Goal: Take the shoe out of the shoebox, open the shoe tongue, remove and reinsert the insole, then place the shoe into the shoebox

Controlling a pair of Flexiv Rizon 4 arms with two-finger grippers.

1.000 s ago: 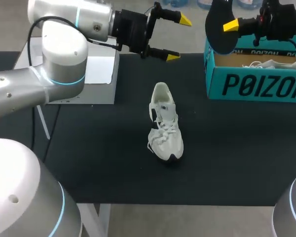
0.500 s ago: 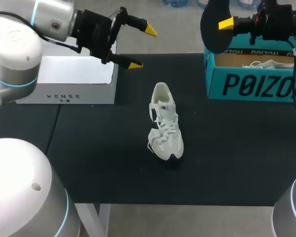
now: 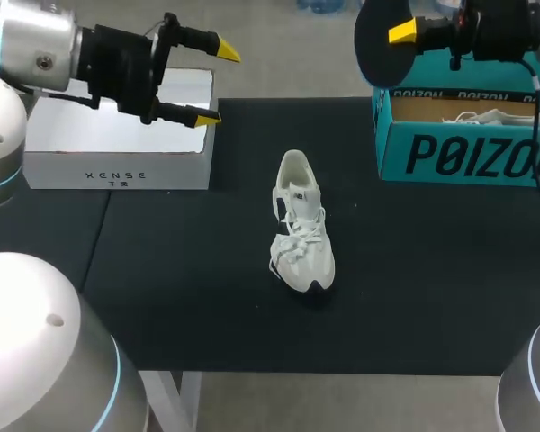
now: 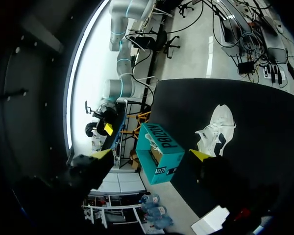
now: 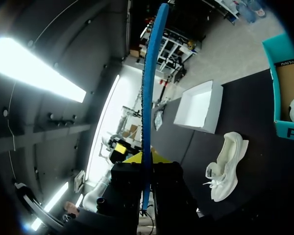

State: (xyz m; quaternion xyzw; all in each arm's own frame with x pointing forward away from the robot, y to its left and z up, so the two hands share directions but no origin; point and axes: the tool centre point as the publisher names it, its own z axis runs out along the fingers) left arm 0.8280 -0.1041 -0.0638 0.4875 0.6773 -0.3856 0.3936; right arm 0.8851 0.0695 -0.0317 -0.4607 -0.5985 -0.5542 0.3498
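1. Clamping the dark insole between its yellow-tipped fingers, our right gripper hangs above the table's far edge, beside the left end of the teal shoebox.
2. In the right wrist view we see the insole edge-on, a thin blue strip standing up out of the gripper, with a finger pressed against each side.
3. The white shoe is out of the box and stands on its sole near the middle of the black table. Its toe points to the near edge and its heel opening to the far edge, and the laces lie loose over the tongue.
4. The shoebox sits open at the table's far right. We see a second white shoe lying inside it, laces showing.
5. Our left gripper is released, its fingers spread wide with nothing between them. It hovers over the right end of a white box at the table's far left.
6. In the left wrist view, the shoe and the shoebox lie well ahead of the spread yellow tips.
7. The shoe on the table is well apart from both grippers and from the shoebox.
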